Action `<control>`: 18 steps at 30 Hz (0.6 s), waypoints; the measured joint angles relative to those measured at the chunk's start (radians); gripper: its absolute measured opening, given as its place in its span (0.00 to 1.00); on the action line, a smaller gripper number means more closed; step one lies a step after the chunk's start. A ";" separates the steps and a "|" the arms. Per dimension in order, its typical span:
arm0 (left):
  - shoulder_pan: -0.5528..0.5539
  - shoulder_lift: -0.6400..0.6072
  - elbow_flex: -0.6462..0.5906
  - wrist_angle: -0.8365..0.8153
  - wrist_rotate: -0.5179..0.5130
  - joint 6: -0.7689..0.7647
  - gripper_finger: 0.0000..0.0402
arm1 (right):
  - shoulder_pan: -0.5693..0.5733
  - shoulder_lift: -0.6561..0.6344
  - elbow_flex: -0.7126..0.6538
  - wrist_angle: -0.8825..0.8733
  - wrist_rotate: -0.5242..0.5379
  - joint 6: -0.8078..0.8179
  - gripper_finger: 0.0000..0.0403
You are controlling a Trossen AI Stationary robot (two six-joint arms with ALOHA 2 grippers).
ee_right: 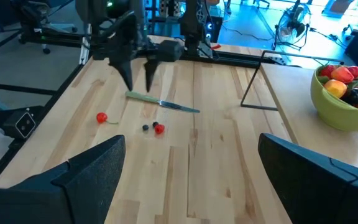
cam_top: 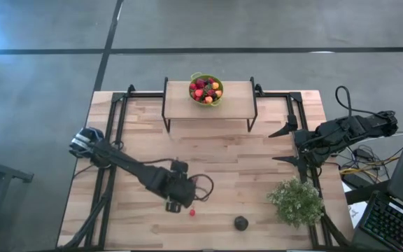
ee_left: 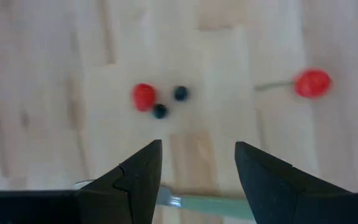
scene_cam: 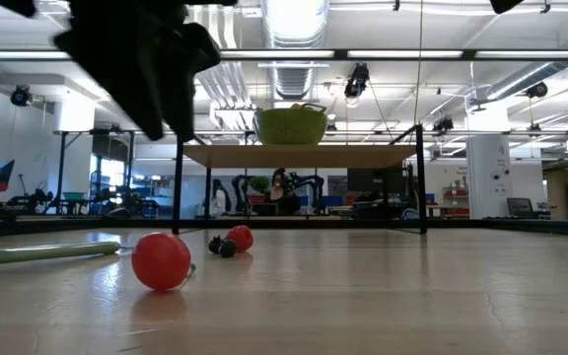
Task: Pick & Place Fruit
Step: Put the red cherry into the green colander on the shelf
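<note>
Where overhead lights glare, red fruit point(scene_cam: 162, 260) dots the wooden table point(scene_cam: 383, 296).

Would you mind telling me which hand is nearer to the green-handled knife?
Left. The left hand hangs open just above the knife, while the right hand waits open at the table's far right side.

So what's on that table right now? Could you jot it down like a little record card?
bowl: green bowl of fruit, on the raised shelf
loose fruit: red cherry, red berry, two dark berries
other items: knife, plant, dark round fruit
left gripper: open, above the knife
right gripper: open, waiting at the table's right side
</note>
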 joint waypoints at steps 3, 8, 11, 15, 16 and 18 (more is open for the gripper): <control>-0.031 0.000 -0.012 0.049 0.044 0.024 0.52 | 0.000 0.001 0.000 0.000 0.000 0.000 0.90; -0.079 0.000 -0.012 0.153 0.071 0.076 0.52 | 0.000 0.001 0.000 0.000 0.000 0.000 0.90; -0.106 0.000 -0.012 0.189 0.069 0.161 0.52 | 0.000 0.000 0.000 0.000 0.000 0.000 0.90; -0.128 0.000 -0.013 0.197 0.068 0.290 0.52 | 0.000 0.000 0.000 0.000 0.000 0.000 0.90; -0.130 0.000 -0.017 0.202 0.067 0.314 0.52 | 0.000 0.000 0.000 0.000 0.000 0.000 0.90; -0.129 0.000 -0.033 0.238 0.066 0.342 0.52 | 0.000 0.000 0.000 0.000 0.000 0.000 0.90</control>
